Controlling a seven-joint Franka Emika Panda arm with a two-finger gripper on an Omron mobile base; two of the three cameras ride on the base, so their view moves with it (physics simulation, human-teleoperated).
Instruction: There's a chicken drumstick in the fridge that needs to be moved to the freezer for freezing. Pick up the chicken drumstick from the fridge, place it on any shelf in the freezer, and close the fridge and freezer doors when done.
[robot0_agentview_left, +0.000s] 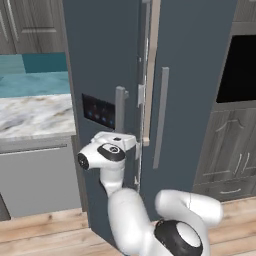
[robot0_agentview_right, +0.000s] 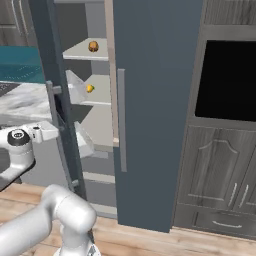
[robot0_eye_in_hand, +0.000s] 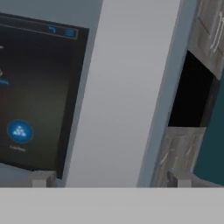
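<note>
Facing the tall slate-blue unit, the white arm (robot0_agentview_left: 117, 170) reaches forward and brings the gripper (robot0_eye_in_hand: 110, 180) up to the freezer door (robot0_agentview_left: 100, 60). The fingers (robot0_eye_in_hand: 41, 178) are released and spread wide. In the hand view their two small tips stand far apart at the bottom, with the grey bar handle (robot0_agentview_left: 120, 107) of that door running up between them. Whether either tip touches the bar cannot be told. The black panel (robot0_agentview_left: 98, 111) with its small blue lights lies just beside the handle on the door face.

The freezer door stands swung out from the cabinet. The right base view looks past its edge into the left-hand compartment. There the chicken drumstick (robot0_agentview_right: 93, 46), a small golden-brown lump, rests on an upper off-white shelf (robot0_agentview_right: 80, 52), well apart from the gripper and held by nothing. One level lower sits a small orange round item (robot0_agentview_right: 89, 88).

The fridge door (robot0_agentview_left: 200, 75), with its own vertical grey handle (robot0_agentview_left: 161, 117), covers the right-hand half. A beige strip (robot0_agentview_left: 150, 75) shows along its inner edge, and whether this door is fully closed cannot be told.

A black wall oven (robot0_agentview_right: 227, 80) is set in the dark cabinets to the right of the unit. A marbled worktop (robot0_agentview_left: 35, 115) runs off to the left.
</note>
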